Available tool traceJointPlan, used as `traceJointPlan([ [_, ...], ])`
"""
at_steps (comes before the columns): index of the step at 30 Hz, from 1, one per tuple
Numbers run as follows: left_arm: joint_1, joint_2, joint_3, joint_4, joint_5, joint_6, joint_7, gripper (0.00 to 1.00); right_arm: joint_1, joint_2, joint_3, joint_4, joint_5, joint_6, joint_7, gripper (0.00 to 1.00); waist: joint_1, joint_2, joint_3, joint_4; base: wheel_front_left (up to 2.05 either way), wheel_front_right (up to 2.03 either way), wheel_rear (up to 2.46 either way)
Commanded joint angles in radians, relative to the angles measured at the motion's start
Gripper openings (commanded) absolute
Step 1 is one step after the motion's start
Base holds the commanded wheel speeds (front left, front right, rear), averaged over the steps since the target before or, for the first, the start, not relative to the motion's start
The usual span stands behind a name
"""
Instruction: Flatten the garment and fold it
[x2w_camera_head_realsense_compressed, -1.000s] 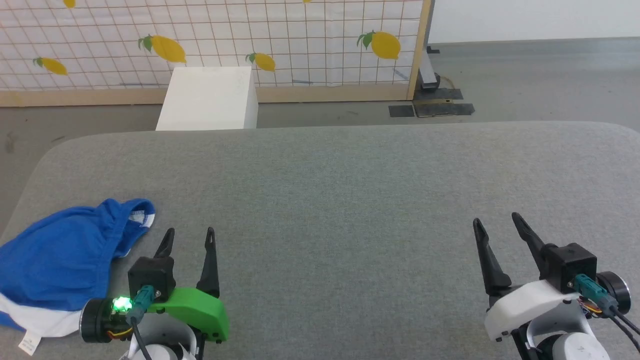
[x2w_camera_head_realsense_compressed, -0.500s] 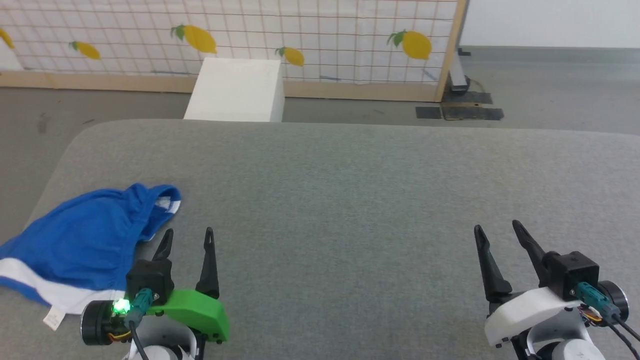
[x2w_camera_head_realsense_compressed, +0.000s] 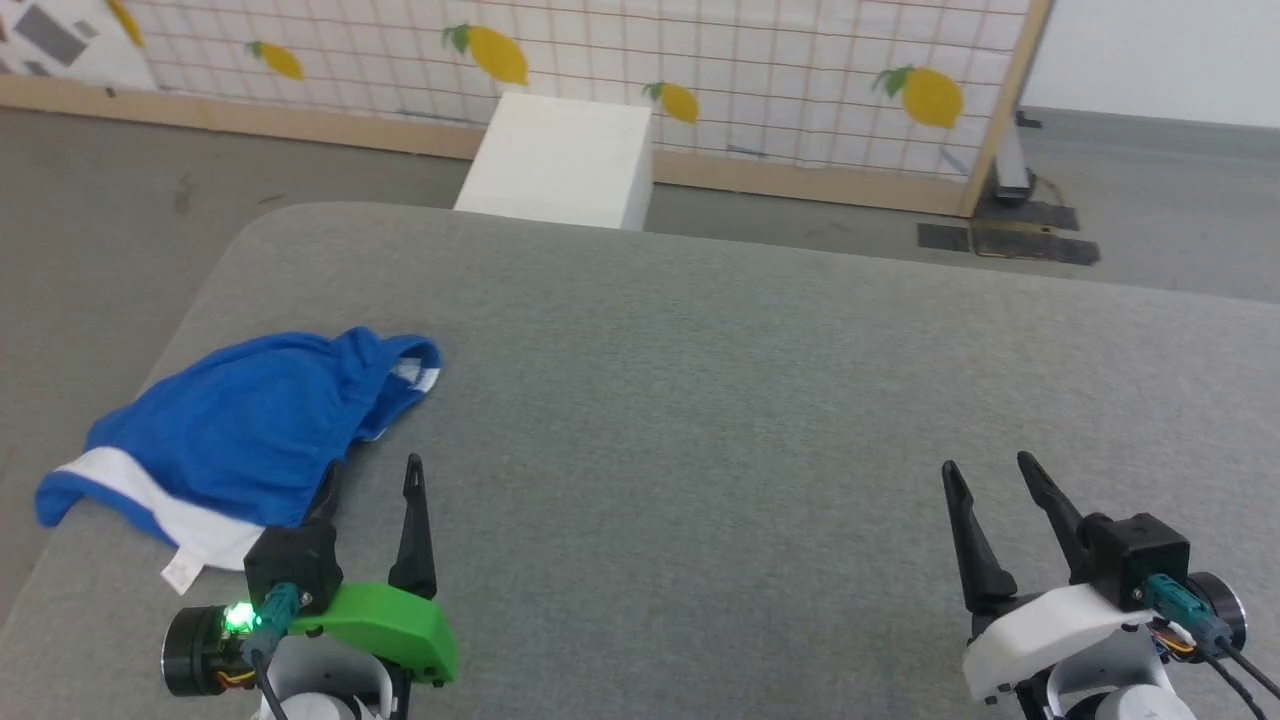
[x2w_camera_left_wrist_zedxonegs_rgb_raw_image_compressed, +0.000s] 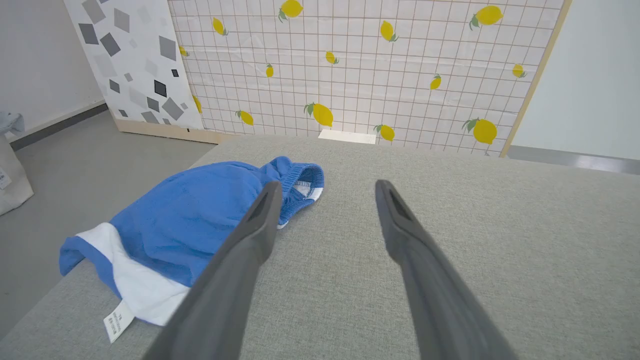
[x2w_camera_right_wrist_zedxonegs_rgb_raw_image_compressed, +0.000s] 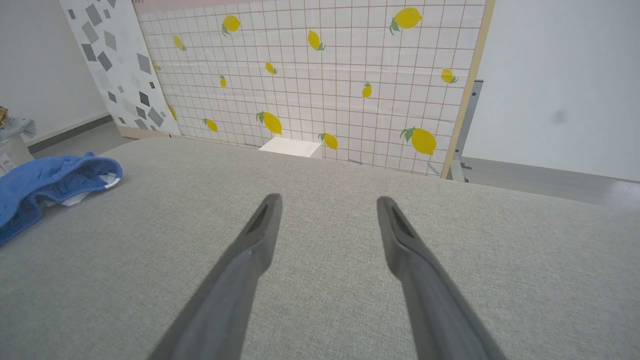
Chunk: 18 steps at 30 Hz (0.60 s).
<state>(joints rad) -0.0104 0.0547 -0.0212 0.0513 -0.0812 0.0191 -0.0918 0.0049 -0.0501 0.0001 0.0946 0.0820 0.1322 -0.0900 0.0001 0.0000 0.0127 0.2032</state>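
**Left to right.** The shorts (x2w_camera_head_realsense_compressed: 240, 440) are lying crumpled in a heap at the left edge of the desk (x2w_camera_head_realsense_compressed: 700, 400), toward its near left corner. One blue end is appearing to droop just over that edge. The elastic waistband (x2w_camera_head_realsense_compressed: 405, 365) is gaping open at the end of the heap farthest from the edge. A white band (x2w_camera_head_realsense_compressed: 150, 495) is running across the near end, and a small tag (x2w_camera_head_realsense_compressed: 182, 572) is lying on the desk below it. No print is showing in these views.

The left tool (x2w_camera_head_realsense_compressed: 372, 468) is hovering just beside the heap, with its jaws standing wide apart and holding nothing. In the head view its left finger is overlapping the near blue edge, but it is not touching the shorts. The right tool (x2w_camera_head_realsense_compressed: 987, 463) is hanging over bare desk toward the near right corner. It is well apart from the shorts, with its jaws likewise wide apart and empty.

**Handling (judged).** The cloth is looking thin, light and limp, so it is likely to sag and fold on itself when lifted. It is also likely to drag rather than slide on the rough desk cover. There is nothing fragile here.

The waistband is offering the firmest hold, since its gathered elastic is thicker than the leg cloth and less prone to slipping from narrow fingers. Pinching it at two spaced points, one per tool, should let the shorts hang open for spreading. The right tool is needing a long reach across the desk first. A pinch in the middle of the heap is risking catching several layers at once.
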Motion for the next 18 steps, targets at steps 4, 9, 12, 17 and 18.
traceJointPlan([
  [4, 0.018, -0.002, -0.002, 0.005, -0.009, 0.009, -0.019, 1.0, 0.015, 0.0, 0.004, 0.017, 0.014, -0.001, -0.019, 1.0, 0.0, 0.0, 0.006, 0.054, 0.0, 0.0, 0.0],
  [9, 0.02, -0.002, -0.004, 0.009, -0.014, 0.013, -0.029, 1.0, 0.017, 0.0, 0.005, 0.028, 0.016, -0.001, -0.029, 1.0, 0.0, 0.0, 0.007, 0.092, 0.0, 0.0, 0.0],
  [12, 0.022, -0.002, -0.004, 0.011, -0.016, 0.016, -0.035, 1.0, 0.018, 0.0, 0.005, 0.034, 0.017, -0.001, -0.036, 1.0, 0.0, 0.0, 0.007, 0.113, 0.0, 0.0, 0.0],
  [17, 0.026, -0.002, -0.003, 0.018, -0.019, 0.02, -0.049, 1.0, 0.021, 0.0, 0.011, 0.049, 0.01, -0.001, -0.05, 1.0, 0.0, 0.0, 0.008, 0.157, 0.0, 0.0, 0.0],
  [18, 0.027, -0.002, -0.004, 0.019, -0.019, 0.02, -0.051, 1.0, 0.022, 0.0, 0.011, 0.051, 0.007, -0.001, -0.052, 1.0, 0.0, 0.0, 0.008, 0.164, 0.0, 0.0, 0.0],
])
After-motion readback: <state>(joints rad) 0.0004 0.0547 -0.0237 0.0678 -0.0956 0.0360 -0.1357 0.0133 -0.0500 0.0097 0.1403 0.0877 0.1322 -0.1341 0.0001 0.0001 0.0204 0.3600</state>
